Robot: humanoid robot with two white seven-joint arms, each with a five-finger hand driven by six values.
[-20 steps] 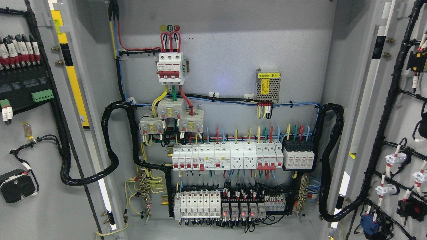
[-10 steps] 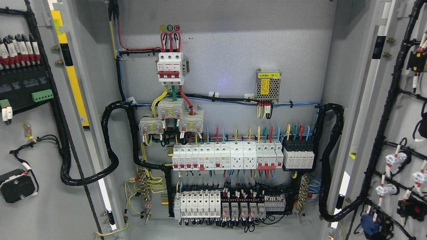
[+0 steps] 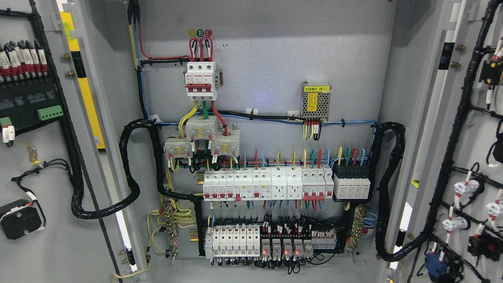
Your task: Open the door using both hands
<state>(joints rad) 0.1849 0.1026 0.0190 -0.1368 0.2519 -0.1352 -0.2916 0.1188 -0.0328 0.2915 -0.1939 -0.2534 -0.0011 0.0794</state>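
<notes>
Neither hand of the robot shows in the head view, so the state of the fingers cannot be told.

Both doors of the cabinet stand wide open. The left door (image 3: 51, 243) fills the picture's left side, its inner face turned toward the camera; it carries a row of red and white plugs (image 3: 23, 57) at the top, a green connector (image 3: 50, 113) below them, and a black box (image 3: 19, 219) lower down. The right door (image 3: 471, 129) fills the right side, with black cable bundles (image 3: 452, 149) running down its inner face and white and red fittings near its lower part.

Between the doors lies the grey back panel (image 3: 275, 51) of the cabinet. A red and white breaker (image 3: 201, 80) sits at the upper middle, with red, green and yellow wires leaving it below. To its right is a small metal box with a yellow label (image 3: 315, 100). A long row of white switches (image 3: 267, 184) crosses the middle, and a second row (image 3: 271, 241) with small red lights sits beneath it. Thick black hose loops hang at the left (image 3: 131, 173) and right (image 3: 387, 188) of the panel.
</notes>
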